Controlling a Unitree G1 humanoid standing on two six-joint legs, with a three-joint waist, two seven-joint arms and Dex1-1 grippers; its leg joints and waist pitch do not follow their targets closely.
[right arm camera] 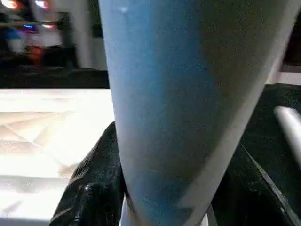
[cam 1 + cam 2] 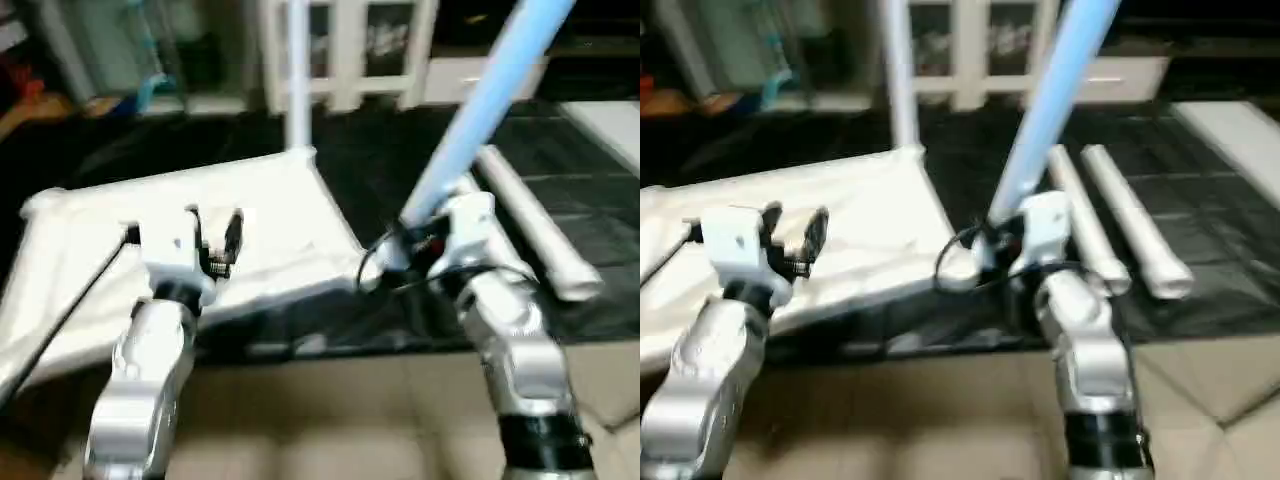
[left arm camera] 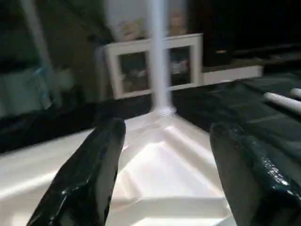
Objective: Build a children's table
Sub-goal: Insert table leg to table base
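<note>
**Right gripper clamps a table leg; left gripper hangs spread over the tabletop**

The right gripper [image 2: 408, 232] is pinched on a white tapered leg [image 2: 490, 95], its two black fingers [image 1: 91, 188] pressed against either side of the tube near its lower end. The held leg slants up and to the far right, leaving the top edge of the head views. Its lower end sits just beside the near right corner of the tabletop [image 2: 270, 215]; whether it touches the corner cannot be told.

The left gripper [image 2: 215, 232] hovers over the middle of the tabletop with its fingers [image 3: 89, 174] spread apart and nothing between them.

The white square tabletop lies tilted on a black mat [image 2: 400, 150], its left part running out of the left side of the head views. At its far right corner a second leg [image 2: 297, 75] stands upright, seated in the corner.

To the right of the held leg, two more white legs [image 2: 1135, 235] lie side by side on the mat, running from near to far.

A flat white panel [image 2: 1240, 135] rests at the far right. Beyond the mat stands a white glass-door cabinet [image 3: 150, 63]. The near floor is beige tile [image 2: 330, 420].
</note>
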